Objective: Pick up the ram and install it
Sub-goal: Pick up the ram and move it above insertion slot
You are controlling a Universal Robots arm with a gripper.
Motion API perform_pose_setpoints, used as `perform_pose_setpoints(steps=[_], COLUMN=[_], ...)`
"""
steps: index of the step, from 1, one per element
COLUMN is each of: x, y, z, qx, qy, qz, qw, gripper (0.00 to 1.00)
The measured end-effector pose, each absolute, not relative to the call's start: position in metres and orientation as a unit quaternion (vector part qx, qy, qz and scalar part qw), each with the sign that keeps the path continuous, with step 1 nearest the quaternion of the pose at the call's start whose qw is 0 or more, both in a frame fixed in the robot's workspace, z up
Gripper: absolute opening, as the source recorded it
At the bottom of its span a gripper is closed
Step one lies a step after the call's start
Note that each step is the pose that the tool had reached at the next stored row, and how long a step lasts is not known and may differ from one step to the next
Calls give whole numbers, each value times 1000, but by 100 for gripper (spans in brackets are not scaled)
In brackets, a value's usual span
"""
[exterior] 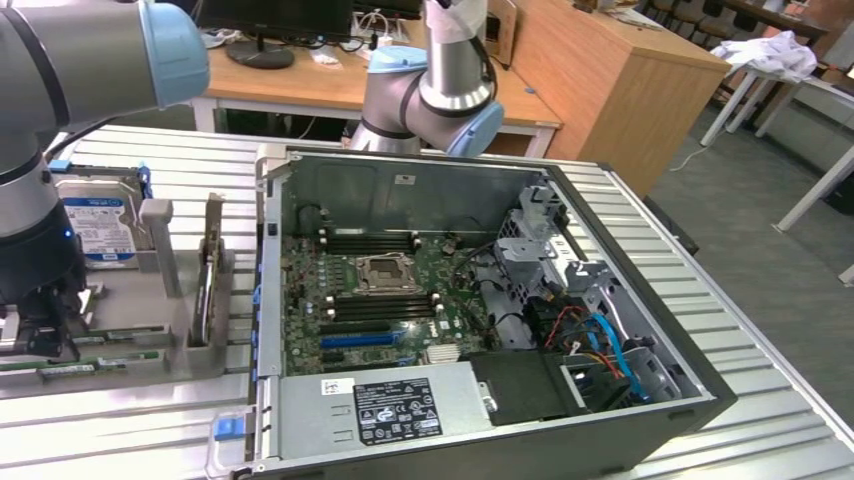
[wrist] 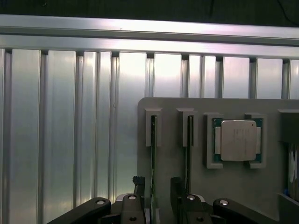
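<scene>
Nearest, black gripper [wrist: 156,198], jaws spread apart, straddling the ram [wrist: 153,154] without clamping. Ram: thin green board parked on edge in a grey slotted holder [wrist: 168,107], probably to offer both flat faces for pinching. Alongside, square metal chip [wrist: 238,140] laid flat in its pocket. Underneath, ribbed, shiny aluminium table [wrist: 60,130].

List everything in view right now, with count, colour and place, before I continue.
ram sticks: two, green, on edge in holder slots
processor chip: one, silver, in the holder beside the sticks
hard drive: one, silver with blue label, upright in the holder
holder: one, grey, on the table at the exterior view's left
computer case: one, dark, open, mid-table
table: one, silver, ribbed
arms: two, grey and blue
gripper: one, black, open, astride one ram stick
</scene>
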State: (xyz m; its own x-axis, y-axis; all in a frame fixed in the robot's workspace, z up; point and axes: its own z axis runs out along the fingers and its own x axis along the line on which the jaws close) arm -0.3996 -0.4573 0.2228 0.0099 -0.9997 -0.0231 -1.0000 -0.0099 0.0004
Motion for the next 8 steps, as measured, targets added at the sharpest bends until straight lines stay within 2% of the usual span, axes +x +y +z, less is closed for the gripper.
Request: perform_pose_setpoints(steps=[8], x=[-397], y=[-457], z=[222], qx=[-711], qy=[704], qz=[8], qw=[8], gripper=[36])
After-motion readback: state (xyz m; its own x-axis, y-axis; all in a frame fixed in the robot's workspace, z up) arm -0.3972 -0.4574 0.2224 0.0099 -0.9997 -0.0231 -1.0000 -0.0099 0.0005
